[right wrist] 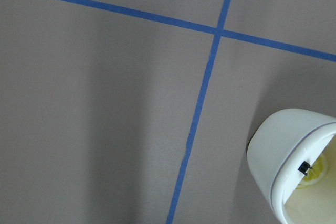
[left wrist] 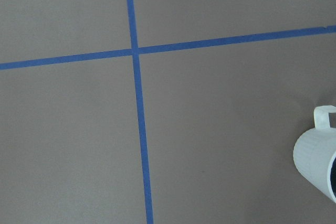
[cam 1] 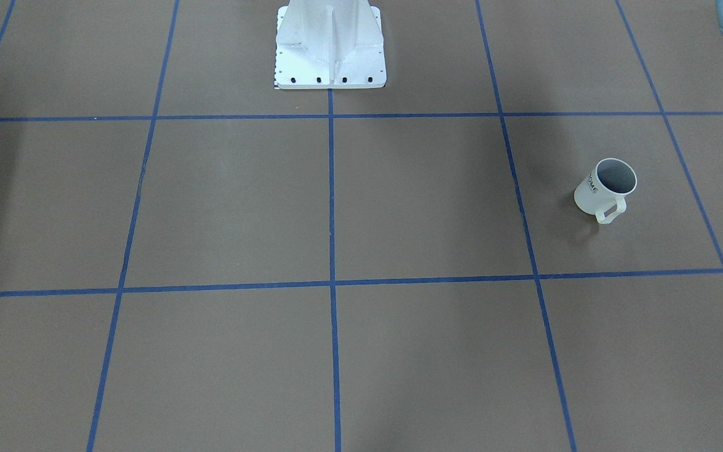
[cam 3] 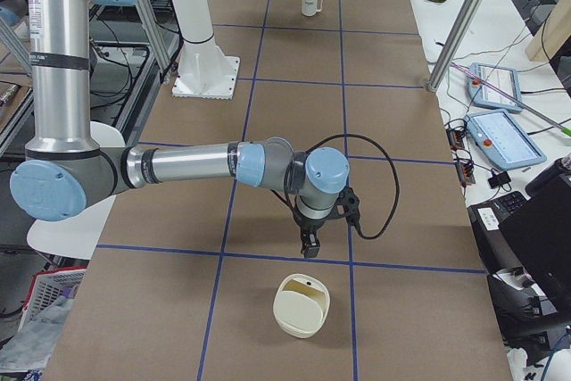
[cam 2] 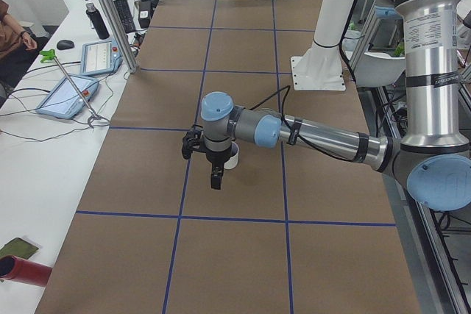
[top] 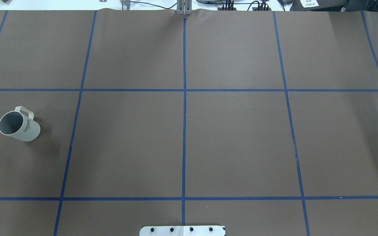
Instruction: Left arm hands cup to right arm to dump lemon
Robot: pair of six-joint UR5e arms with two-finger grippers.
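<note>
one upright cup (top: 20, 124) near, not between, the left jaws

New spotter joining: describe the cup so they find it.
On the blue-taped brown table, look at the robot's left end. A white mug stands there; unlike the white tub at the right end, it has a loop handle and black HOME lettering.

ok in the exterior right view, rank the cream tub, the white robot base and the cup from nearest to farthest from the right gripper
From the right gripper:
1. cream tub, just beyond the gripper, toward the camera.
2. white robot base, farther along, on the robot's side of the view.
3. cup, at the far end, well past the base.
</note>
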